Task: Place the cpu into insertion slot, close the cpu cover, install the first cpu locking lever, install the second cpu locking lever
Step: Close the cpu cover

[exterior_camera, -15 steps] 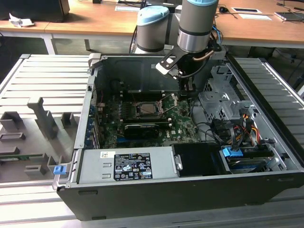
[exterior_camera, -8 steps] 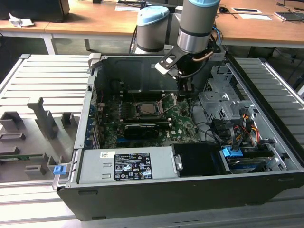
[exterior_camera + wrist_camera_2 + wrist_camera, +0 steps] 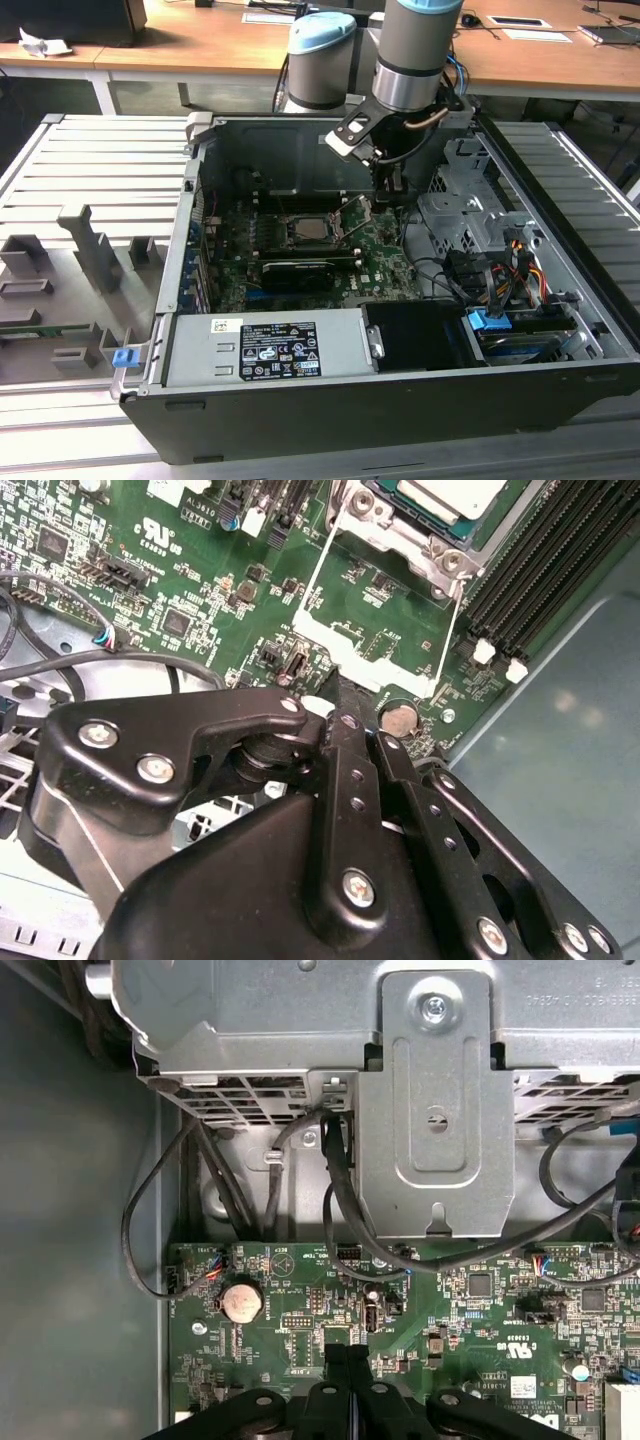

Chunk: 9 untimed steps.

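One cpu (image 3: 310, 228) lay seated in the insertion slot (image 3: 286, 231), so the cpu cover (image 3: 368, 660) stood raised beside it. The gripper (image 3: 337, 688), fingers pressed together and empty, hung near the cover's free edge, probably for pushing.

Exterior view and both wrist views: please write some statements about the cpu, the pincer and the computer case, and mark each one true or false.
1. The cpu lies in the insertion slot. True.
2. The pincer holds the cpu. False: its fingers are together with nothing between them.
3. A round coin battery sits on the green board. True.
4. The pincer hangs outside the computer case. False: it is inside the case, on the exterior view's right of the slot.
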{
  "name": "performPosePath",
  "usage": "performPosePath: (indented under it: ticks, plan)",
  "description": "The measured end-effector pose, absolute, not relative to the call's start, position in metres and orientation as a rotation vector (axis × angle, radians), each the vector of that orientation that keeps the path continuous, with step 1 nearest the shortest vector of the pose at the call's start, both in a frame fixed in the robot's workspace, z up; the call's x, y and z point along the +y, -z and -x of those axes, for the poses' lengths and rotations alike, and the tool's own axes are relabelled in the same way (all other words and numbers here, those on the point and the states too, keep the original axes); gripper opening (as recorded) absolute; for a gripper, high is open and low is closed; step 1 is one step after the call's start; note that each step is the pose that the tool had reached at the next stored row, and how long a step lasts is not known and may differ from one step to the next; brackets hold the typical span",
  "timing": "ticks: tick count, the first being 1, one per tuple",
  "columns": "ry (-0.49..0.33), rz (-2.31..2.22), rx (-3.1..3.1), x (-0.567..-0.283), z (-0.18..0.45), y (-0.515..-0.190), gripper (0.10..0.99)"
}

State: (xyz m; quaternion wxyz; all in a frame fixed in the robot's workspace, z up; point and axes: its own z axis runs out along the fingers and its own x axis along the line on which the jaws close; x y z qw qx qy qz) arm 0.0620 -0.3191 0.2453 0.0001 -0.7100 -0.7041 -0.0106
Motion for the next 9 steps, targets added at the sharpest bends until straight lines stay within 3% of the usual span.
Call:
performPosePath:
  ticks: [9]
  plan:
    - [0.033, 2.231, -2.212, -0.3191, -0.0556, -0.2453, 0.106]
